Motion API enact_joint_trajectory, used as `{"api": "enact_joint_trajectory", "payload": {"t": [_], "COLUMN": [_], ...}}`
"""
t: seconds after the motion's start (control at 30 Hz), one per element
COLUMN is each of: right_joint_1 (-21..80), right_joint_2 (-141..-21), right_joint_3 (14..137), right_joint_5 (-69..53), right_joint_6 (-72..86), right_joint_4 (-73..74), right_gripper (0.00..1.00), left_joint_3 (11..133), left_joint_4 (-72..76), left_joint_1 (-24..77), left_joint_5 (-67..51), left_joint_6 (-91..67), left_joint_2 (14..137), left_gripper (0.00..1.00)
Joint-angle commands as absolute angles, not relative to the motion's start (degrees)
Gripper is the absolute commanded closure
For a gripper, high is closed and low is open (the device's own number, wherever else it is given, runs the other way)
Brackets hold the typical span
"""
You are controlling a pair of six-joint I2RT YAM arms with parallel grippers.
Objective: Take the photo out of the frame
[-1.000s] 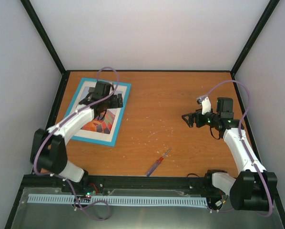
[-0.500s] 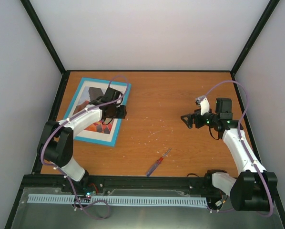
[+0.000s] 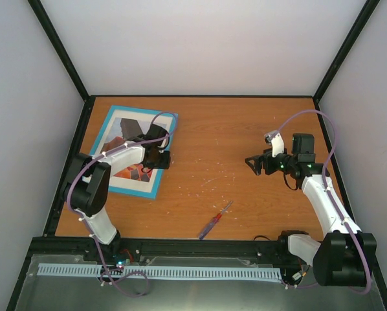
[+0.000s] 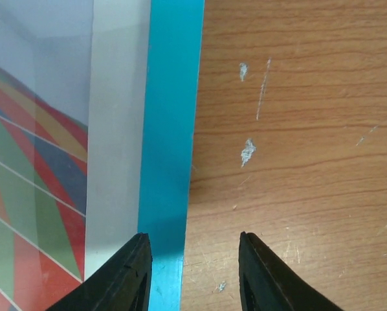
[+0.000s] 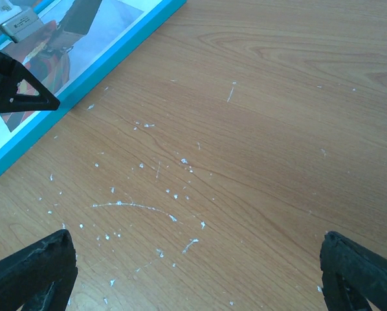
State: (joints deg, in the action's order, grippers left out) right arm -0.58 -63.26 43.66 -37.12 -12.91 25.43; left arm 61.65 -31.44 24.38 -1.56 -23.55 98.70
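Table (image 3: 245, 123): orange wood, scuffed white, walled on three sides, with a broad bare middle between the arms.
Frame (image 3: 132, 109): light-blue, thin-edged, lying flat at the left rear, skewed to the table's edges.
Left gripper (image 4: 193, 280): jaws parted, astride the frame's right edge. One finger (image 4: 125, 282) is above the white border, the other above bare wood. It is grasping nothing.
Right gripper (image 5: 197, 272): spread wide, empty, well apart to the right.
Photo (image 4: 32, 194): multicoloured bands on pale ground, face up inside the frame.
Screwdriver (image 3: 213, 223): red-handled, near the front edge.
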Motion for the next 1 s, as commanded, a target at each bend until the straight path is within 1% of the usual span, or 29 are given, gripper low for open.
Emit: {"api": "enact_joint_trajectory", "payload": {"t": [0.0,0.07,0.13,0.2,0.37,0.43,0.57,0.73,0.97], "right_joint_1": [0.0,0.0,0.0,0.0,0.0,0.0,0.2,0.6,0.8], "right_joint_2": [-62.8,-62.9,-62.9,-62.8,-62.8,-62.9,-63.2,-63.5,-63.4], "right_joint_3": [42.7,42.6,42.6,42.6,42.5,42.6,42.5,42.5,42.5], "right_joint_5": [-37.5,-37.6,-37.7,-37.7,-37.6,-37.7,-37.7,-37.6,-37.5], "right_joint_6": [-13.8,-13.8,-13.8,-13.8,-13.9,-14.0,-14.0,-14.1,-14.2], "right_joint_4": [24.1,24.0,23.9,23.9,24.0,24.0,23.9,23.9,23.9], "right_gripper": [0.0,0.0,0.0,0.0,0.0,0.0,0.0,0.0,0.0], "left_joint_3": [62.4,62.6,62.5,62.3,62.0,62.0,62.3,64.9,73.2], "left_joint_4": [-33.0,-33.8,-34.2,-34.2,-34.1,-33.9,-33.1,-33.4,-33.5], "left_joint_1": [24.2,24.3,24.3,24.3,24.3,24.5,25.5,30.0,38.7], "left_joint_5": [1.2,2.4,2.9,2.5,1.4,0.6,-1.3,-2.6,-4.7], "left_joint_6": [-23.8,-24.0,-24.0,-23.9,-23.5,-23.2,-23.3,-23.6,-26.2], "left_joint_2": [99.2,99.6,100.0,100.4,101.1,101.3,102.0,105.3,111.7], "left_gripper": [0.61,0.59,0.53,0.51,0.56,0.61,0.67,0.74,0.76]}}
